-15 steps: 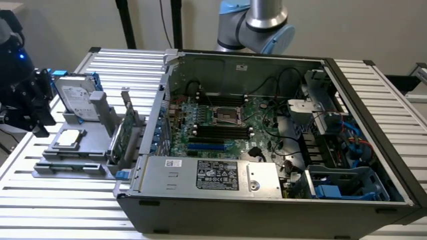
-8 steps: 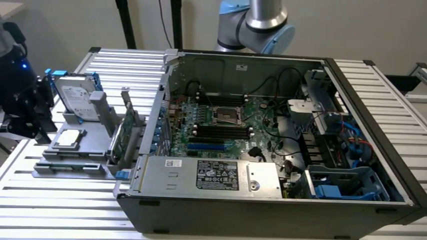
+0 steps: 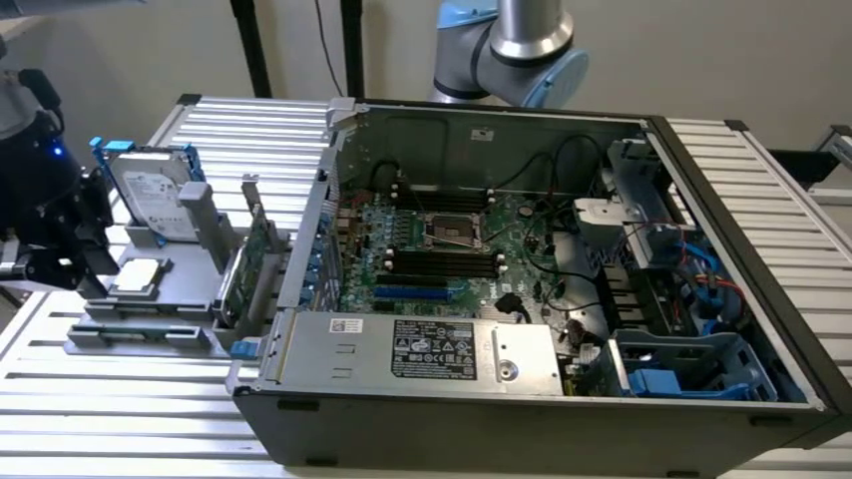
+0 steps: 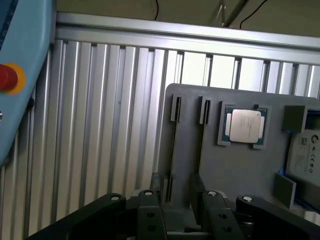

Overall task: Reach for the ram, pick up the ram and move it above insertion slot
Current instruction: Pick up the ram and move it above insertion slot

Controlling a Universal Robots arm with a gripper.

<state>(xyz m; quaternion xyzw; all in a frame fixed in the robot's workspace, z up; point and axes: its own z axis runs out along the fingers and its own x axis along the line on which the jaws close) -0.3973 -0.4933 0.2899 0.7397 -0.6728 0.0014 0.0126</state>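
On the ribbed tabletop (image 3: 120, 419), at nine o'clock of the open computer case (image 3: 533, 424), my tool (image 4: 176, 186) hangs released over the gray holder (image 4: 235, 165), its fingers (image 4: 150, 210) spread to either side of the ram (image 4: 172, 150). The ram stands on edge in a narrow slot of that holder, ungrasped; whether a finger touches it I cannot tell. Rightward on the holder: a processor (image 4: 244, 125), a hard drive (image 3: 147, 195) propped upright, an expansion card (image 3: 247, 264). At three o'clock of these, inside the case, lie the dark insertion slots (image 3: 446, 261).
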